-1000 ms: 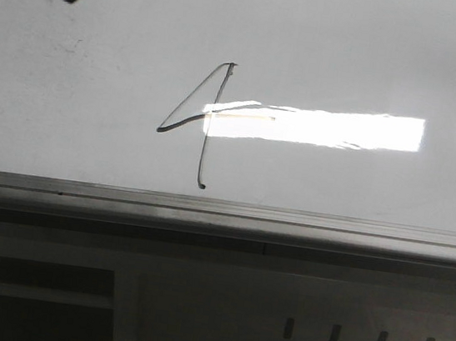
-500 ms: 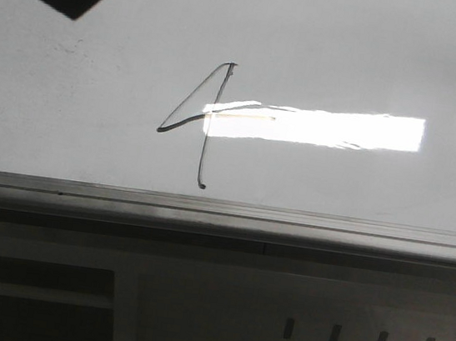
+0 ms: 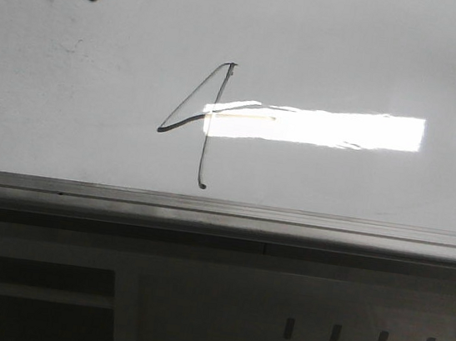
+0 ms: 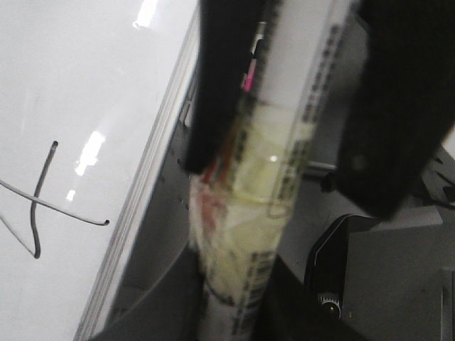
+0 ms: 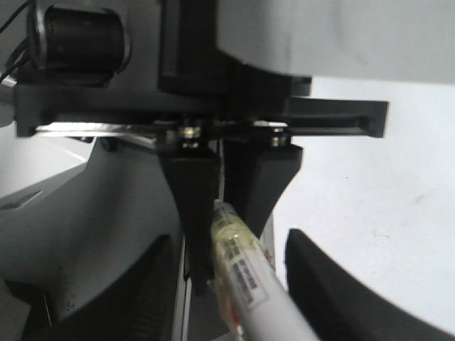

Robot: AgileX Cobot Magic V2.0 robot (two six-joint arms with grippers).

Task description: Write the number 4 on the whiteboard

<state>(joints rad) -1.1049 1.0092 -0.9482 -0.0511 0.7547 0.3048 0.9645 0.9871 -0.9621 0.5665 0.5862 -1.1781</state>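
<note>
While left claw (image 4: 284, 142) grips marker (image 4: 270, 185), number 4 (image 4: 43, 202) lies apart

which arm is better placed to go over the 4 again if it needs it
Left. Its gripper is clamped on the marker, and the 4 on the whiteboard shows in its wrist view. The right gripper has the marker between its fingers too.

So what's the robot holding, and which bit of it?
The left gripper holds a marker pen. Its fingers pinch the pen near one end, near the yellowish tape.
</note>
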